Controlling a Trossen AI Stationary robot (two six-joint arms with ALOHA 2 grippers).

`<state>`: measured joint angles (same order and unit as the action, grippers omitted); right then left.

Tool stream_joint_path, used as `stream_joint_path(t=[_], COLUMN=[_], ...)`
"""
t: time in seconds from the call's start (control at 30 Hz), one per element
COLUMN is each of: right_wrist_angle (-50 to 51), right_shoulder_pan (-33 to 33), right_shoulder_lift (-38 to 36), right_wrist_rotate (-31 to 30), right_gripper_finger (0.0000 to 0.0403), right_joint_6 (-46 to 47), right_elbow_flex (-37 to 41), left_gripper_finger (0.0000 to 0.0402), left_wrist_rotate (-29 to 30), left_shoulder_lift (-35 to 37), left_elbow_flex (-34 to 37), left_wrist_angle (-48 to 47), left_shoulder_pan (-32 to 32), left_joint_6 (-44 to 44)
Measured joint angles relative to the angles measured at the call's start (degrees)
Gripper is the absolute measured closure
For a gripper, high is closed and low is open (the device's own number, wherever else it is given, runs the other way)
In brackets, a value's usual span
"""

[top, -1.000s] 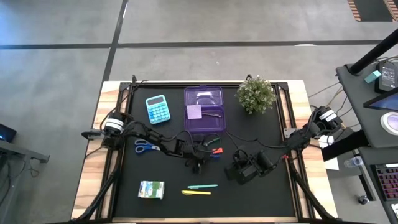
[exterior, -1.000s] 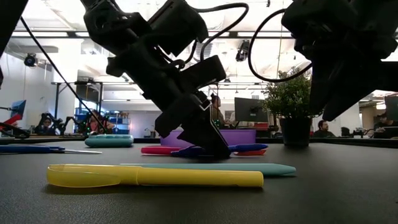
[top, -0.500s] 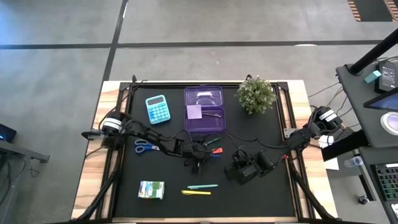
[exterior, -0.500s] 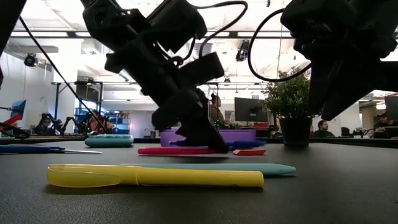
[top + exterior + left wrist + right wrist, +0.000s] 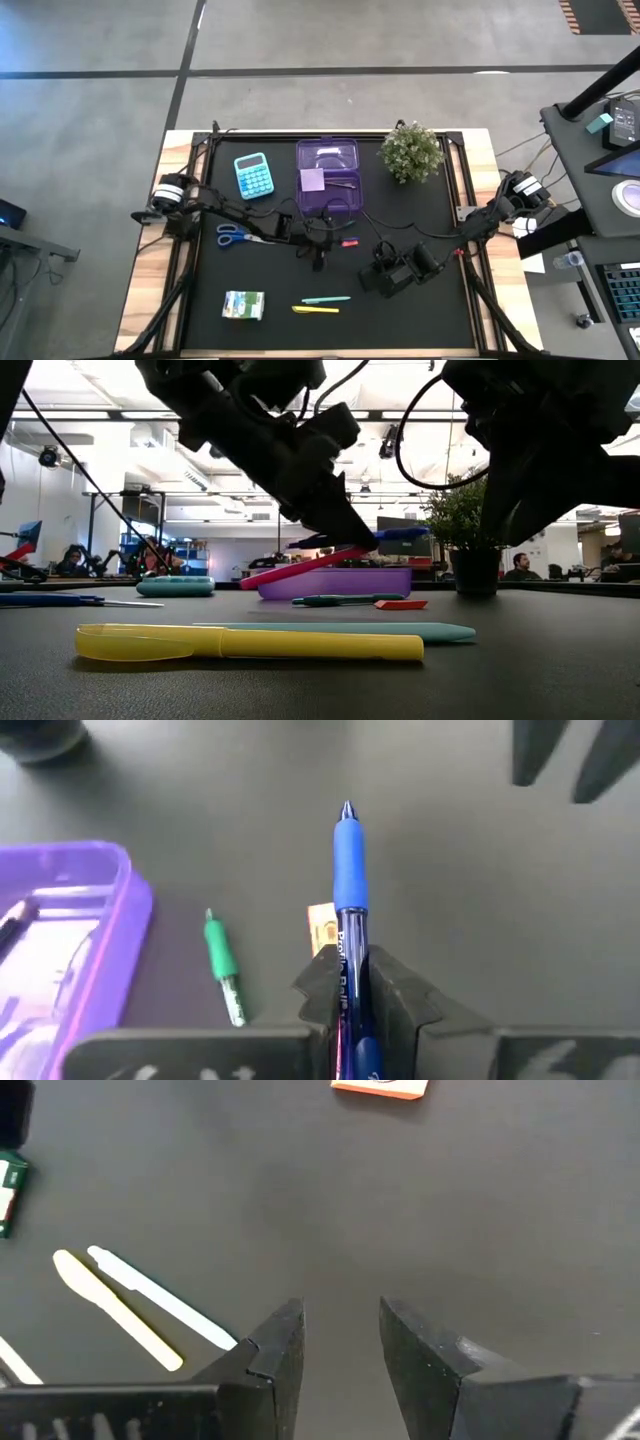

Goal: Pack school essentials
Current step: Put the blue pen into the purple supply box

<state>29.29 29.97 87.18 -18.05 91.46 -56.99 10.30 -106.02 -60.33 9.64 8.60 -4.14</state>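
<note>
Left gripper: centre frame, clenched on blue pen and pink pen, lifted.
Right gripper: lower centre-right, empty, jaws parted.
Case: upper centre.
Risk: two pens, one pinch; one may slip.

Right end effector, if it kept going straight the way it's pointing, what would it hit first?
Most likely the bare black table mat. The right end effector is open and empty, tilted down at it. The orange packet lies farther on; depth is unclear, so it might get there instead.
</note>
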Motion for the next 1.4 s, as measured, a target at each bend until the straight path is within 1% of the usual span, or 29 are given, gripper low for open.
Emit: stream_joint_path(t=[0.13,0.4,0.77,0.87,1.03,1.13,1.33,1.4], right_wrist_angle=[0.11,0.08,-1.09,-1.44,-1.41,-1.41,-1.39,-1.39], right_shoulder_pan=[-0.01,0.00,0.00,0.01,0.01,0.00,-0.01,-0.01], right_shoulder_lift=[0.00,0.00,0.00,0.00,0.00,0.00,0.00,0.00], right_wrist_rotate=[0.00,0.00,0.00,0.00,0.01,-0.01,0.01,-0.01], right_gripper_finger=[0.0282,0.0282,0.0282,0.0282,0.0282,0.0282,0.0282,0.0282], right_joint_6=[-0.08,-0.07,-0.02,-0.02,-0.02,-0.02,-0.04,-0.07], right_elbow_flex=[0.01,0.01,0.01,0.00,0.02,0.02,0.02,0.02], left_gripper_finger=[0.0385,0.0385,0.0382,0.0368,0.0322,0.0302,0.0296,0.0296], left_wrist_rotate=[-2.32,-2.49,-2.51,-2.51,-2.51,-2.51,-2.88,-4.79], left_shoulder_lift=[-0.35,-3.84,-4.48,-4.48,-4.48,-4.48,-4.48,-4.48], left_elbow_flex=[0.05,1.74,1.85,1.85,1.85,1.85,1.85,1.85], left_wrist_angle=[0.30,0.05,0.21,0.21,0.06,0.08,0.10,0.19], left_shoulder_pan=[0.04,0.00,-0.14,-0.24,-0.28,-0.33,-0.30,-0.12], left_joint_6=[-0.02,-3.06,-3.02,-3.02,-3.04,-3.02,-2.96,-2.54])
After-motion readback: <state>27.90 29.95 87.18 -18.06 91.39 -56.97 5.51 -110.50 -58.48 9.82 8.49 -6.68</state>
